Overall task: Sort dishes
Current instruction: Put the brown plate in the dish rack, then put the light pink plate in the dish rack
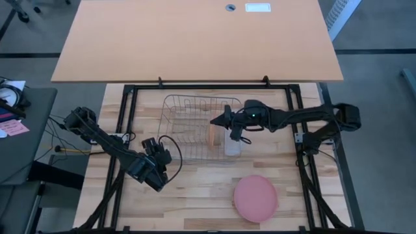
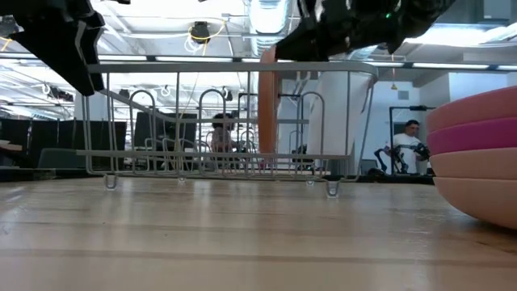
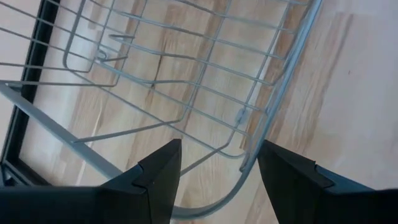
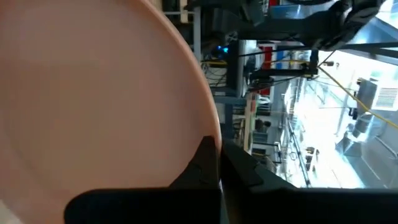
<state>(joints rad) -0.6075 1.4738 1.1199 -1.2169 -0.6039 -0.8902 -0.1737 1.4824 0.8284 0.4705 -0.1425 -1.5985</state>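
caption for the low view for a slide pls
Right hand shut on a salmon-orange round plastic plate, standing it on edge in the wire dish rack.

A bright workshop with ceiling lights (image 2: 242,48) lies beyond; a person (image 2: 408,149) stands there.

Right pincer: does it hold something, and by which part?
Yes. The right pincer is shut on the rim of a round salmon-orange plastic plate, standing on edge in the wire rack.
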